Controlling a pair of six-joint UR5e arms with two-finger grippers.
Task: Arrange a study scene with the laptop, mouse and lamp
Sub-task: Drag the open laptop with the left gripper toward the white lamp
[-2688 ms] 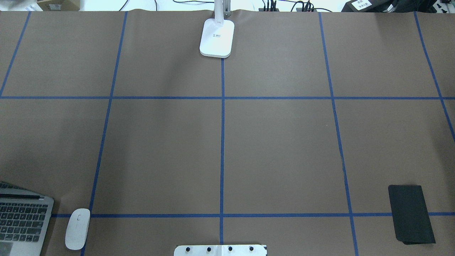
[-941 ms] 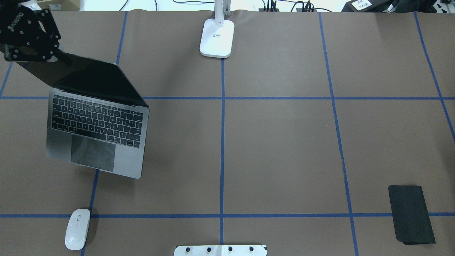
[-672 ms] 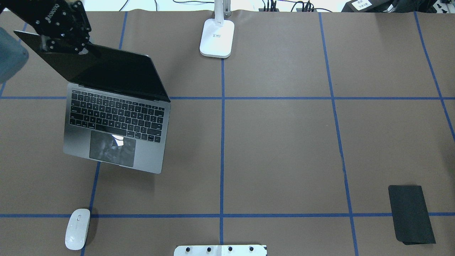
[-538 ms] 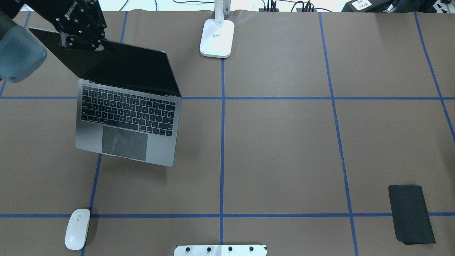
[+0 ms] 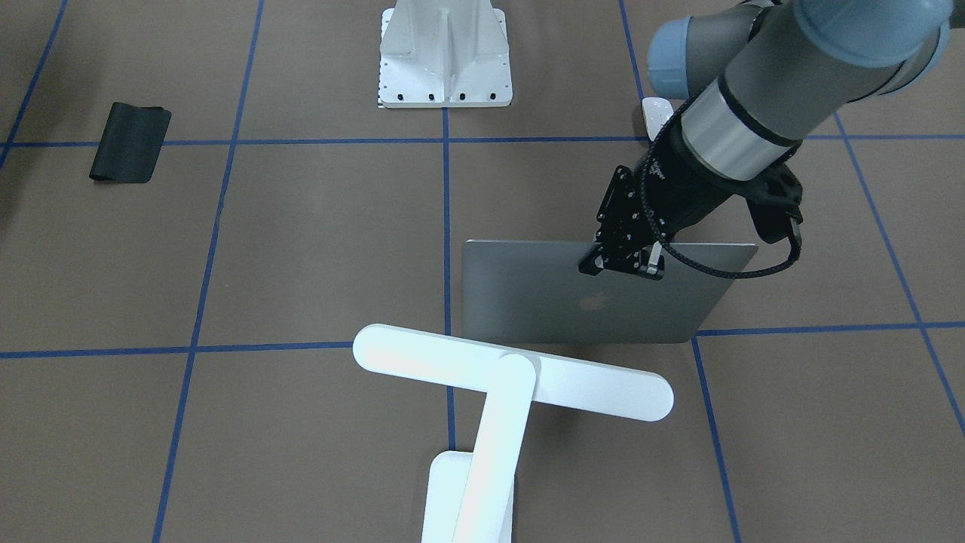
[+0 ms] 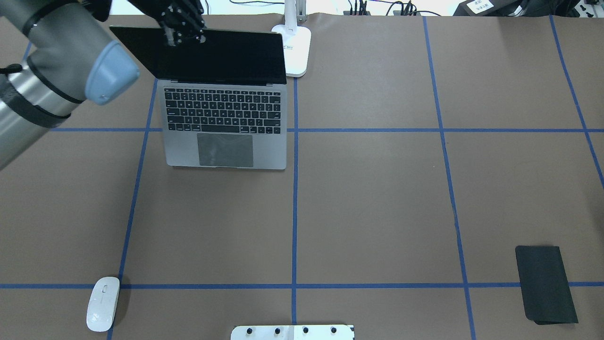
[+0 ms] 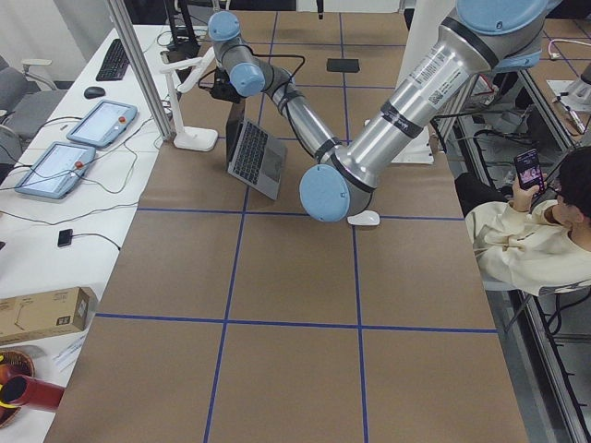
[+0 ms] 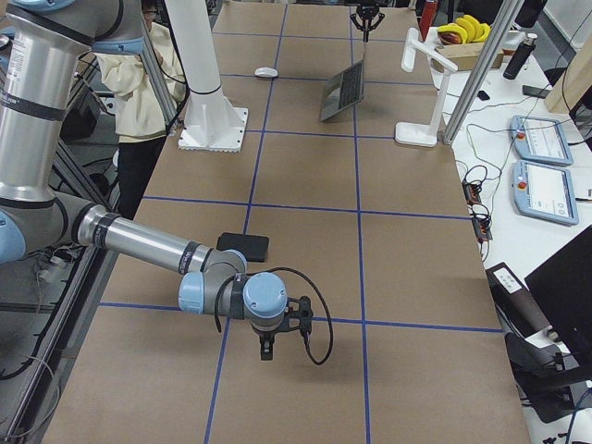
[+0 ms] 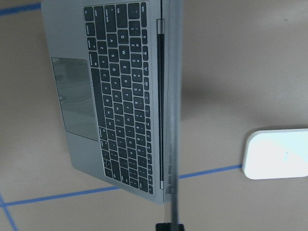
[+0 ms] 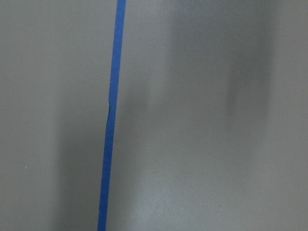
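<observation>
The open grey laptop [image 6: 224,127] hangs left of the centre tape line, square to the grid, with its base well above the table. My left gripper [image 6: 181,35] is shut on the top edge of its lid, above the apple logo in the front view [image 5: 622,264]. The white lamp [image 5: 513,371] stands just behind the lid, and its base [image 6: 296,52] is partly hidden by the screen. The white mouse [image 6: 103,303] lies at the near left by the tape line. My right gripper [image 8: 268,347] hovers low over bare table; it is open.
A black mat [image 6: 545,283] lies at the near right. The white ribbed pedestal [image 5: 445,53] stands at the robot's side, in the middle. A seated person [image 7: 536,231] is beside the table. Tablets and cables lie beyond the far edge.
My left gripper has carried the open laptop from the near left corner to the far side and rightward, turning it square next to the lamp base. The mouse and the mat have not moved.
</observation>
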